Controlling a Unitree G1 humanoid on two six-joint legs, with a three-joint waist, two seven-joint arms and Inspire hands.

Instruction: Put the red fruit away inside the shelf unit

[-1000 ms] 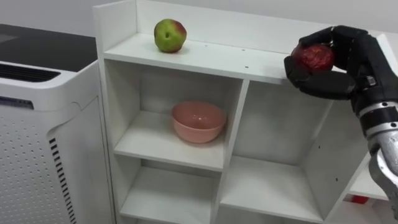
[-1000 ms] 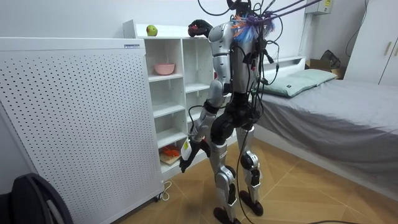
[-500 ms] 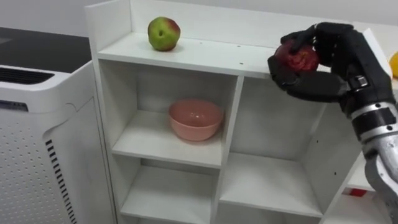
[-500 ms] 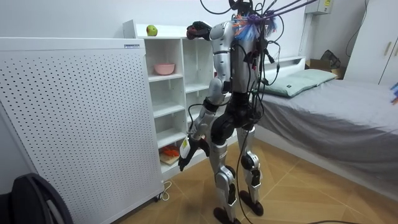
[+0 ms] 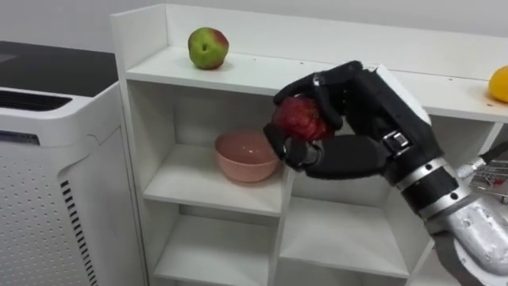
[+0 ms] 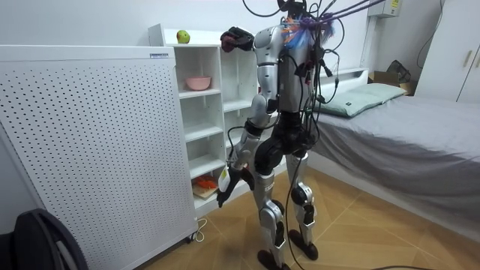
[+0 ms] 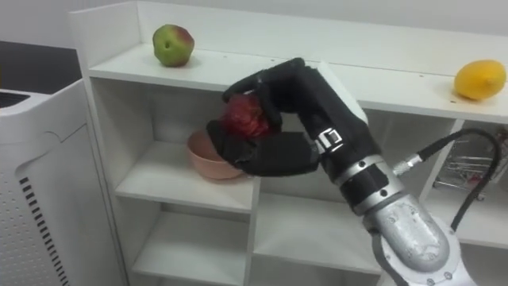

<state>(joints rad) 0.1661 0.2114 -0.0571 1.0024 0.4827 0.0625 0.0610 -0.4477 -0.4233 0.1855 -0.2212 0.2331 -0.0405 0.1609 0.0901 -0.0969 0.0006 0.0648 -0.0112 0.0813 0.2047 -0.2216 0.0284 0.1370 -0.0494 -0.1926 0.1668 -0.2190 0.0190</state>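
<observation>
Fingers (image 5: pixel 327 79) of right hand (image 5: pixel 373 119) clenched round red apple (image 5: pixel 300 119). Apple held in air before closet (image 5: pixel 151 87), just under top shelf edge, up and right of pink bowl (image 5: pixel 242 155). On top shelf: green-red apple (image 5: pixel 208 48) at left, yellow fruit (image 5: pixel 498 83) far right. White perforated unit (image 5: pixel 55 183) left of closet. Left hand (image 6: pixel 225 187) hangs low by lower shelves; it is open.
</observation>
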